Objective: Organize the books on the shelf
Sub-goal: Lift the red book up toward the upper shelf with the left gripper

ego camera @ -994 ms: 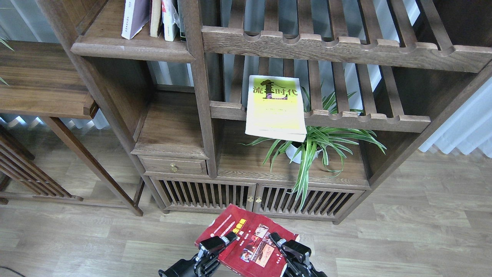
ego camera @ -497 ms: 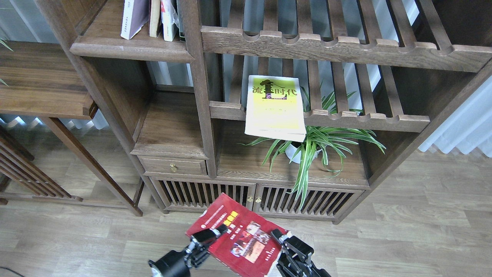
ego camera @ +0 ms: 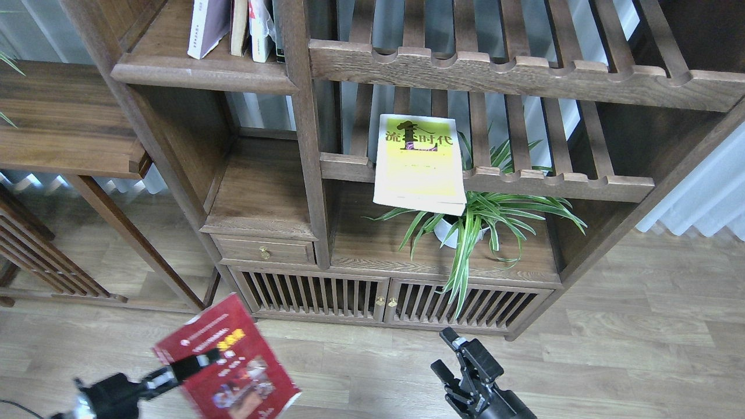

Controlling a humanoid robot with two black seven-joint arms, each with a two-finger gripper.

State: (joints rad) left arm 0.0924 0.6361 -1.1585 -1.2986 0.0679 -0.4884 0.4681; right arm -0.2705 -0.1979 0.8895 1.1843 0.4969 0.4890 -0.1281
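My left gripper (ego camera: 189,366) is shut on the left edge of the dark red book (ego camera: 233,364) and holds it tilted above the floor at the lower left. My right gripper (ego camera: 445,352) is open and empty at the bottom centre-right, apart from the book. The yellow-green book (ego camera: 419,163) lies flat on the middle slatted rack and overhangs its front rail. A pale lavender-white book (ego camera: 205,26) leans among other books on the solid shelf board (ego camera: 192,73) at the upper left.
A potted spider plant (ego camera: 471,224) stands on the cabinet top under the yellow-green book. A small solid shelf with a drawer (ego camera: 262,201) sits left of it. A wooden side table (ego camera: 58,128) stands at the far left. Slatted cabinet doors (ego camera: 378,299) face me.
My left gripper has swung left with the dark red book. My right gripper has let go of the book and now stands open to the right.
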